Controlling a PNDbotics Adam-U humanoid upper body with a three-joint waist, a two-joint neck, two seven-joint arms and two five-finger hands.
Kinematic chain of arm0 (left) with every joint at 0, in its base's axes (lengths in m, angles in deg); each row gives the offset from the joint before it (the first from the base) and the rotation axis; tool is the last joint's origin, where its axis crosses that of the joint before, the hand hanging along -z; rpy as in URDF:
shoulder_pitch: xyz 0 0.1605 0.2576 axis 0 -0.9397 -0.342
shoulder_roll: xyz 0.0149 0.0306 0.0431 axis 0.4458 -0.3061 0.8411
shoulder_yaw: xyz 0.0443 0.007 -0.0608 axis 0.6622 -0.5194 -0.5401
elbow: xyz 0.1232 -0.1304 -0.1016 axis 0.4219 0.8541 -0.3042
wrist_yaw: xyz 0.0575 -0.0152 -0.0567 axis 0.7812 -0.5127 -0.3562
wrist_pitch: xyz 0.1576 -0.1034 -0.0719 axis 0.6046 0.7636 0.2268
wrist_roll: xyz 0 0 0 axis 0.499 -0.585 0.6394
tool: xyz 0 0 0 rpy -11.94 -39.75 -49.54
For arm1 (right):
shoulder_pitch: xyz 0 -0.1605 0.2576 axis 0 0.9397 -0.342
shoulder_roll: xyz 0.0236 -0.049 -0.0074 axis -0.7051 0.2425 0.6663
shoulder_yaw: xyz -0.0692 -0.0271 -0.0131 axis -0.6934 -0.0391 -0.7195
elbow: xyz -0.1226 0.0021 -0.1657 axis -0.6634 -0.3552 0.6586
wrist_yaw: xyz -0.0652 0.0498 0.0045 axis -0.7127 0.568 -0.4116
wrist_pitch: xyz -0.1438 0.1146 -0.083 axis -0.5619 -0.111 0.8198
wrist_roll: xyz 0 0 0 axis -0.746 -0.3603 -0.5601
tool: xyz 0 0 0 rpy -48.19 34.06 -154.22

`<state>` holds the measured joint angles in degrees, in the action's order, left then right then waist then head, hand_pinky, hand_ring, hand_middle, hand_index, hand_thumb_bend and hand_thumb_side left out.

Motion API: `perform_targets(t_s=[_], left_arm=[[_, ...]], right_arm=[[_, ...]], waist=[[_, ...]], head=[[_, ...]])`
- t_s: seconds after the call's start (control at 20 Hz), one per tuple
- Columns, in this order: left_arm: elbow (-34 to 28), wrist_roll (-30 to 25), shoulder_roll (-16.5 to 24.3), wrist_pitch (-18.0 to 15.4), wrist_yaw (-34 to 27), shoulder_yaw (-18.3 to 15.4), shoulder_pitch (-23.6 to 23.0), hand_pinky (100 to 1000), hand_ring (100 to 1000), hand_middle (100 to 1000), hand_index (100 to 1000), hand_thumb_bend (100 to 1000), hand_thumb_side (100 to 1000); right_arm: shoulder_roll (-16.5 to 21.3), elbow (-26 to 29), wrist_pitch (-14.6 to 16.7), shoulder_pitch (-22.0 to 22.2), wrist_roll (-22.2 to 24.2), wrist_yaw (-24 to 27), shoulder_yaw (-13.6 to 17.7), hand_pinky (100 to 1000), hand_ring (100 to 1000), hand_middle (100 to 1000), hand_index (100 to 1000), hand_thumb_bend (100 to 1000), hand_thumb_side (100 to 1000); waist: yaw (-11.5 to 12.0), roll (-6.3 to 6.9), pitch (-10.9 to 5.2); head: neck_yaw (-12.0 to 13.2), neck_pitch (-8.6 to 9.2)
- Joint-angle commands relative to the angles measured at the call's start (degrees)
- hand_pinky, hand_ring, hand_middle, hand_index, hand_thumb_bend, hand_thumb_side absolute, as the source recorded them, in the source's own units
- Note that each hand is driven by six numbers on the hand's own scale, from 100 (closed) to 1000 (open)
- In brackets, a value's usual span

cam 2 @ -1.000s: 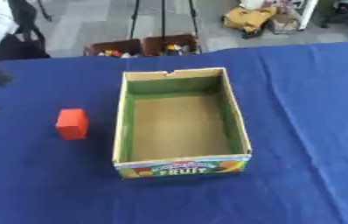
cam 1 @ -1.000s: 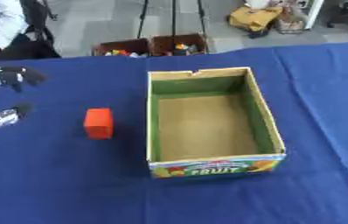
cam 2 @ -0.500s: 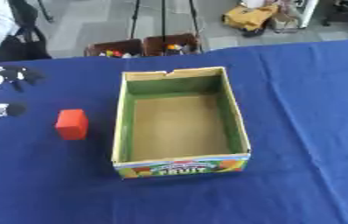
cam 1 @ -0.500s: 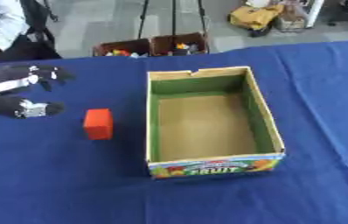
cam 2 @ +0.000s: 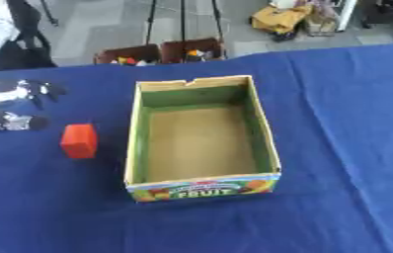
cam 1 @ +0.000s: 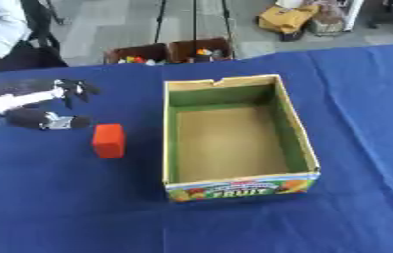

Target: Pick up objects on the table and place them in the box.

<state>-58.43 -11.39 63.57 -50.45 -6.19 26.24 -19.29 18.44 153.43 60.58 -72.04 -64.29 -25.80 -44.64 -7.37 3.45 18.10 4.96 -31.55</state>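
The red block [cam 1: 108, 140] lies unmoved beside the box [cam 1: 234, 131], while the left hand [cam 1: 40, 106], fingers spread, has come nearer.

My left hand [cam 1: 40, 106] hangs over the blue table [cam 1: 355, 99], fingers spread wide, just left of the red block [cam 1: 108, 140]. Between us lies a short strip of bare cloth. The box [cam 1: 234, 133] stands just right of the block, a narrow gap of cloth between them, and its near wall rises in the way of any sideways sweep. The box's top is open, its brown floor bare. Right of the box and in front of it, the cloth lies bare.
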Motion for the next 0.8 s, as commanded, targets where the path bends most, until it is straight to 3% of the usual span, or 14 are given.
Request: perform_targets(t_s=[0.05, 0.4, 0.8], left_arm=[[-0.5, -8.5, 0.5, -9.0, 4.9, 0.3, 1.3, 748, 889, 940, 1000, 566, 890], [-0.1, -4.5, -1.1, -9.5, 17.3, 0.6, 2.7, 760, 901, 952, 1000, 576, 771], [-0.4, -0.1, -2.1, -12.4, 29.7, 1.1, 5.0, 797, 926, 967, 1000, 615, 730]], right_arm=[[0.6, 1.0, 0.0, -0.9, 0.2, 0.4, 0.1, 777, 758, 780, 787, 100, 625], [0.2, 1.0, -0.1, -1.2, 0.5, 0.7, 0.1, 775, 758, 781, 787, 100, 616], [-0.3, 1.0, -0.1, -1.4, 0.8, 1.1, 0.1, 773, 758, 782, 787, 100, 609]], waist=[[0.1, 0.79, -1.38], [-0.4, 0.82, -1.12], [-1.3, 0.71, -0.72]], head=[[0.0, 1.15], [0.1, 1.34], [0.9, 1.22]])
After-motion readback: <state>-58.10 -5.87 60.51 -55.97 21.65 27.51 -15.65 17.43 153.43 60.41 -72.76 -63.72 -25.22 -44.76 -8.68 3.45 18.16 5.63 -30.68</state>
